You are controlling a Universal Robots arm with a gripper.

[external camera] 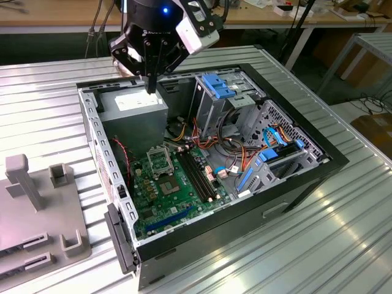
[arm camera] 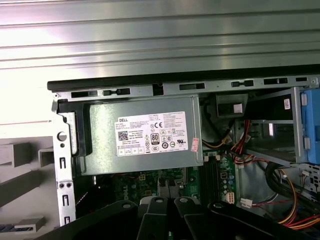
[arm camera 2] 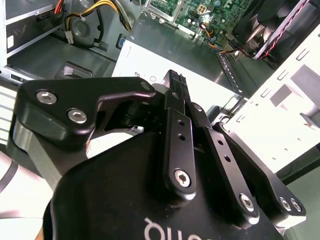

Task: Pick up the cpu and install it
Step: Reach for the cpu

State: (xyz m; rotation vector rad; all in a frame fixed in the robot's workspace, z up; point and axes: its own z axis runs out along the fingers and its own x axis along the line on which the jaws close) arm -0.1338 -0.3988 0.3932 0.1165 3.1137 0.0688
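My gripper (external camera: 151, 86) hangs above the back left corner of the open computer case (external camera: 331, 162), over the grey power supply box (external camera: 131, 105) with its white label (arm camera: 151, 134). The fingers (arm camera 2: 176, 100) are pressed together and nothing shows between them. The green board (external camera: 177, 187) lies on the case floor, with its square socket (external camera: 160, 162) lower and nearer than the gripper. The cpu is hidden or out of view. In the first wrist view the gripper's dark linkages (arm camera: 167, 212) sit over the board (arm camera: 223, 175).
Blue drive brackets (external camera: 222, 86) and bundles of coloured cables (external camera: 236, 153) fill the case on the exterior view's right. A grey fixture with upright posts (external camera: 37, 202) stands on the ribbed metal table (external camera: 306, 245) at the left. A fan with red wires (arm camera 2: 270, 25) is near the gripper.
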